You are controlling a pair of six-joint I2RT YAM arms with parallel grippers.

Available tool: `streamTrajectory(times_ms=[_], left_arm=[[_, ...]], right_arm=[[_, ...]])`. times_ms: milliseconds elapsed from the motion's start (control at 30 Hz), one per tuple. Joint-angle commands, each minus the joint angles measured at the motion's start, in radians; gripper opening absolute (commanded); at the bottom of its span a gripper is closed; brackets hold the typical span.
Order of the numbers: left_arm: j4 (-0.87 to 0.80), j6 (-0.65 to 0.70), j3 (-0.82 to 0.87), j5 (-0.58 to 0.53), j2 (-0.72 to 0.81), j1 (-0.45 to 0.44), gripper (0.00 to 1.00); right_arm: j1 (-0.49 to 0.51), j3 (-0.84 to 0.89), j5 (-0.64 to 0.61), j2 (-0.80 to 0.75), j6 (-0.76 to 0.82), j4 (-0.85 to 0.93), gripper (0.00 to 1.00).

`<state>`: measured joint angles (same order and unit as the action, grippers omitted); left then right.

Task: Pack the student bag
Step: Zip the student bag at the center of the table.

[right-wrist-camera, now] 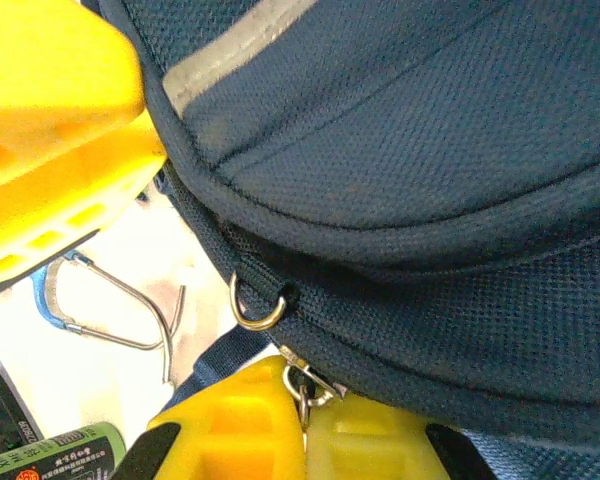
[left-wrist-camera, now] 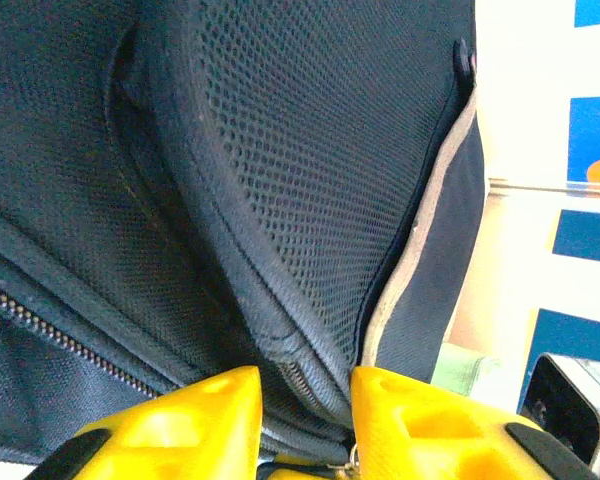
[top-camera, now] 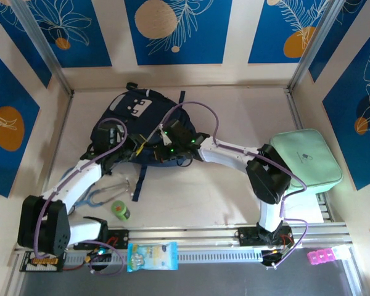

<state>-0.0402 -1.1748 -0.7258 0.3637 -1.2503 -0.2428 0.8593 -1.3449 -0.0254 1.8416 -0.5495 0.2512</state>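
Upper centre-left of overhead frame, bag [top-camera: 135, 120] with left gripper [left-wrist-camera: 305, 388] still closing on its rim seam, right gripper [right-wrist-camera: 302, 420] closed on zip pull [right-wrist-camera: 301, 384]; best done holding seam taut, drawing pull along track, never outward.

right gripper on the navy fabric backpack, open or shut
Shut: the right gripper has its yellow fingers pressed together on the navy fabric backpack's small metal zip pull.

student bag [top-camera: 149, 116] — centre back | left gripper [top-camera: 134, 149], right gripper [top-camera: 154, 145] at its near edge | mint-green case [top-camera: 305, 157] — right
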Motion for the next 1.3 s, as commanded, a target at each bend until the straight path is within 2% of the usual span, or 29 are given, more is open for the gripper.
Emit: streamTrajectory(times_ms=[0, 133, 200, 267, 333, 400, 567, 800, 1033, 1267], left_arm=[[0.105, -0.07, 0.019, -0.006, -0.035, -0.007, 0.28], [0.028, -0.115, 0.073, -0.152, 0.045, -0.01, 0.28], [-0.018, -0.111, 0.09, -0.214, 0.108, -0.01, 0.37], [-0.059, -0.093, 0.086, -0.231, 0.138, -0.01, 0.42], [-0.059, -0.093, 0.091, -0.214, 0.138, -0.009, 0.43], [0.038, -0.126, 0.115, -0.169, 0.11, -0.009, 0.42], [0.101, -0.172, 0.098, -0.142, 0.018, -0.01, 0.32], [0.063, -0.197, 0.105, -0.192, 0.027, -0.013, 0.33], [-0.012, -0.246, 0.144, -0.28, 0.122, -0.015, 0.31], [0.114, -0.226, 0.11, -0.199, 0.016, -0.015, 0.38]], right_arm=[[0.003, -0.029, 0.038, -0.016, -0.008, -0.027, 0.0], [-0.003, -0.031, 0.035, -0.02, -0.015, -0.024, 0.0], [-0.006, -0.031, 0.029, -0.019, -0.017, -0.024, 0.0], [-0.008, -0.031, 0.032, -0.017, -0.019, -0.026, 0.0], [-0.009, -0.033, 0.037, -0.013, -0.018, -0.027, 0.0], [-0.009, -0.039, 0.038, -0.012, -0.009, -0.017, 0.0], [-0.013, -0.044, 0.035, -0.019, -0.005, -0.01, 0.0], [-0.013, -0.053, 0.036, -0.013, -0.009, -0.006, 0.0], [-0.014, -0.068, 0.035, -0.005, -0.02, -0.002, 0.0], [-0.013, -0.071, 0.043, -0.011, -0.017, 0.0, 0.0]])
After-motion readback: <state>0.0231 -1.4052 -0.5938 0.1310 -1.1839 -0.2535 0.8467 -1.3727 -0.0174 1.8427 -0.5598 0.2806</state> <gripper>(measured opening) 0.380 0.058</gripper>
